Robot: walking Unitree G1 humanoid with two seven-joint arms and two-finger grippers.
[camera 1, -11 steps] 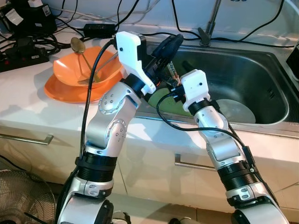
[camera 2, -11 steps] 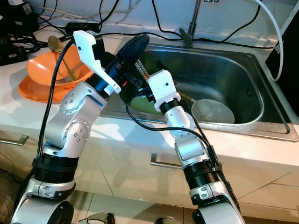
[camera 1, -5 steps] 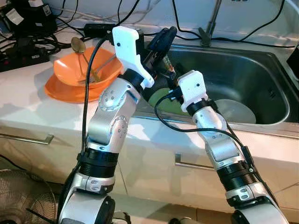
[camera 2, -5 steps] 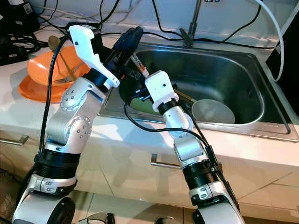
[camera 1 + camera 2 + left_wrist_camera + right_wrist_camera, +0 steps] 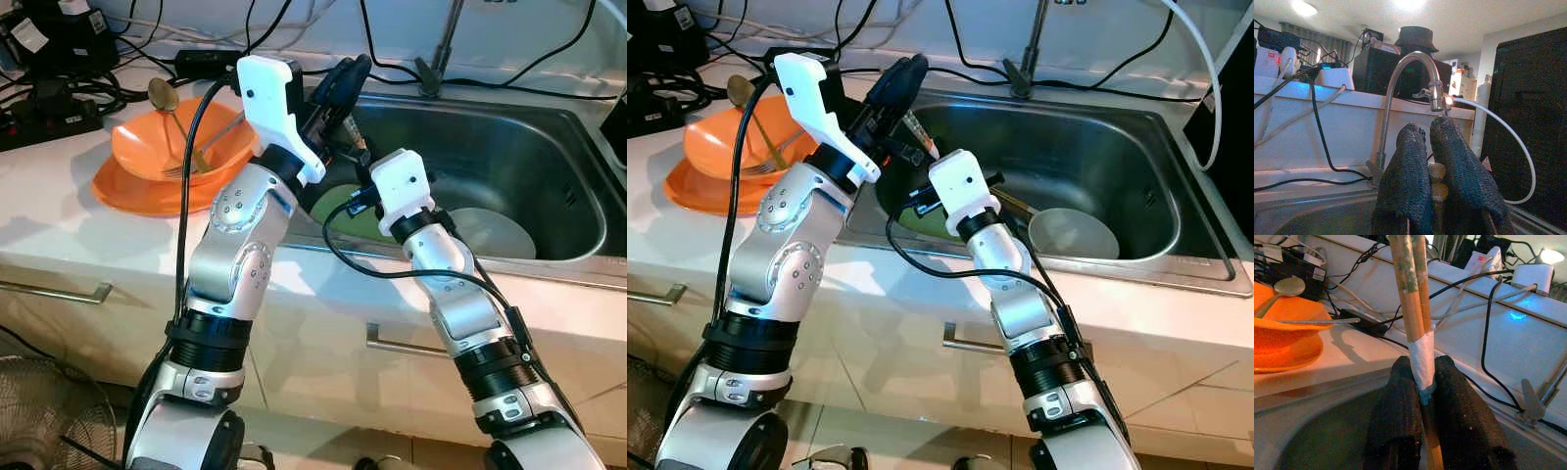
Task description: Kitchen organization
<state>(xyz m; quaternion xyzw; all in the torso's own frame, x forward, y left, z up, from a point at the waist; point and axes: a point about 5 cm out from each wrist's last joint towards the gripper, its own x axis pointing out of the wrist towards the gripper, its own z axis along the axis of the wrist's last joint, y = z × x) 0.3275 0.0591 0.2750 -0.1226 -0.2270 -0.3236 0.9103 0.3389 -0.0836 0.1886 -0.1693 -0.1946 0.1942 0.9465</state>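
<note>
- We have the pair of chopsticks (image 5: 1411,298) held over the left end of the sink (image 5: 549,147) — wooden sticks bound together with white tape, pinched at both ends.
- Our right gripper (image 5: 1421,396) is closed on the chopsticks at the taped section; its wrist view shows the two sticks rising from between the black fingers (image 5: 1396,406).
- Our left gripper (image 5: 1436,161) is raised above the sink's far-left corner, and its fingers are closed on something pale and wooden — in our judgement the other end of the same sticks (the grip is hard to read in the head views).
- Risk, as we judge it: with both grippers clamped on one thin pair, any uneven pull could bend or snap the sticks, or slide them out of the tape.
- If one gripper lets go too early, the sticks could pivot and drop into the basin onto the green plate (image 5: 355,217) or the grey plate (image 5: 495,235) lying there.
- The tape looks smooth, so a slip through the right fingers seems possible.
- Around us: an orange bowl (image 5: 176,147) with a spoon (image 5: 163,96) and a fork (image 5: 201,162) sits on an orange plate on the counter (image 5: 59,215), left of the sink.
- Cables (image 5: 69,93) clutter the counter's back edge, and the faucet (image 5: 1410,73) with its white hose stands behind the sink — both could snag a swinging arm.
</note>
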